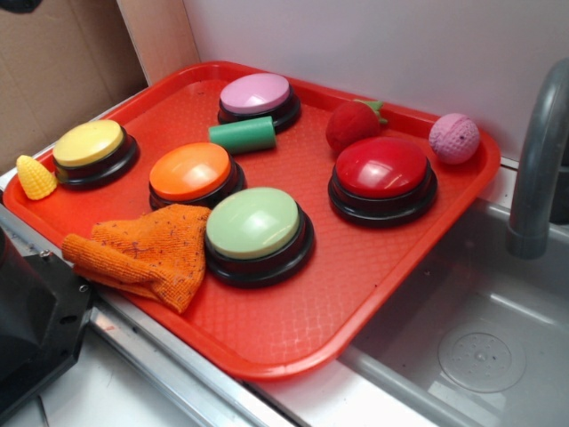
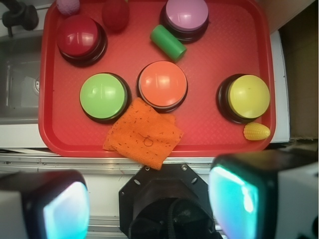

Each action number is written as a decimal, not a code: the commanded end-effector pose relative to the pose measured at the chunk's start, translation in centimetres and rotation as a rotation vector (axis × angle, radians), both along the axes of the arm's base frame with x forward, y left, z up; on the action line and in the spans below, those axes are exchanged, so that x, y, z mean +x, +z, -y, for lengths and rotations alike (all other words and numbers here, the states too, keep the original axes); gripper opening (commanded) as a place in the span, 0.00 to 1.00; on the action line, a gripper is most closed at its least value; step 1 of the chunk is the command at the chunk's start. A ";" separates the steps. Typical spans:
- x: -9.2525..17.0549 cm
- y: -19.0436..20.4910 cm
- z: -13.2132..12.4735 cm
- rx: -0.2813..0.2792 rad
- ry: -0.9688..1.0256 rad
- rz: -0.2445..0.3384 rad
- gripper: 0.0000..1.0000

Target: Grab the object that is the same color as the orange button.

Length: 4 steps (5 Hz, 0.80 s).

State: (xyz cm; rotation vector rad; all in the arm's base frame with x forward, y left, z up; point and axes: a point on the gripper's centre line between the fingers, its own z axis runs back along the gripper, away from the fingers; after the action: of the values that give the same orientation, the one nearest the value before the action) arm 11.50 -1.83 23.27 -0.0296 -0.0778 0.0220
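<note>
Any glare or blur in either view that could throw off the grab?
Wrist view: the gripper pads are blurred, glowing cyan in the foreground; the orange button shows small dome glints; the orange cloth is sharp. Exterior view: soft, even light, mild sheen on the domes, cloth clear.

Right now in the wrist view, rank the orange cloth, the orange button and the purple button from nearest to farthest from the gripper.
1. The orange cloth, at the tray's near edge, just ahead of the gripper.
2. The orange button, mid-tray, right behind the cloth.
3. The purple button, at the tray's far edge.
</note>
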 end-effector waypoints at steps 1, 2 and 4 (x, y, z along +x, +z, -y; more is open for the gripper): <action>0.0 0.0 0.0 0.000 0.000 0.000 1.00; 0.8 -2.6 1.5 -0.005 -0.019 0.016 1.00; 1.2 -8.8 3.5 -0.017 -0.115 0.021 1.00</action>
State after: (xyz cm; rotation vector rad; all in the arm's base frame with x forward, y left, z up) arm 12.39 -5.01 13.87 -0.0412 -0.0752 -0.0831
